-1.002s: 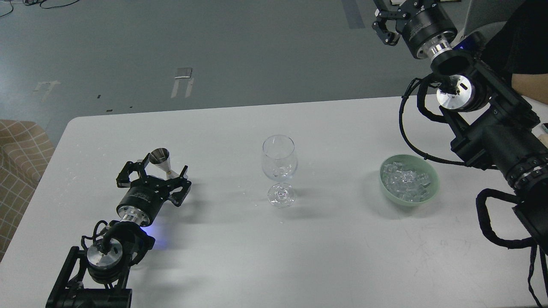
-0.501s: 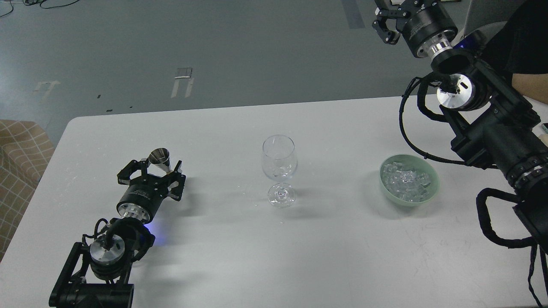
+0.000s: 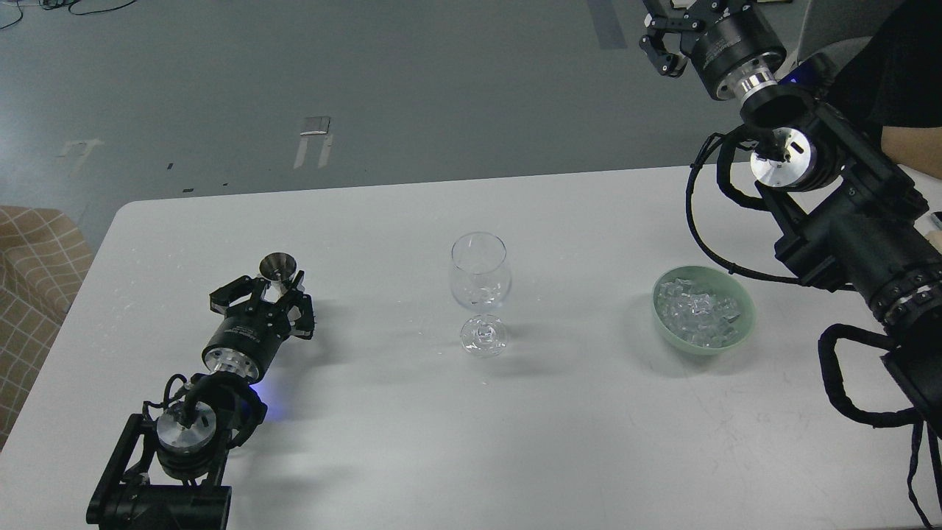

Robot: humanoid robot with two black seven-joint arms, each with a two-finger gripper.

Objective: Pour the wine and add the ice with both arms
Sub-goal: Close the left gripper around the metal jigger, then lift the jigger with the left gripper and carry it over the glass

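A small silver metal jigger [image 3: 279, 267] stands on the white table [image 3: 412, 442] at the left. My left gripper [image 3: 278, 296] has its fingers closed around the jigger's lower part. An empty clear stemmed wine glass [image 3: 480, 278] stands at the table's middle. A pale green bowl [image 3: 745, 324] at the right holds a heap of clear ice cubes [image 3: 695, 309]. My right gripper [image 3: 666, 33] is high at the top edge, beyond the table's far side, partly cut off; its fingers are partly visible.
A person's arm in a black sleeve [image 3: 909, 140] is at the right edge behind my right arm. A checked brown seat [image 3: 29, 294] stands off the table's left side. Grey floor lies beyond the far edge.
My left gripper's fingers have closed in from wide apart onto the jigger, which has shifted slightly away from me. The right arm has barely moved.
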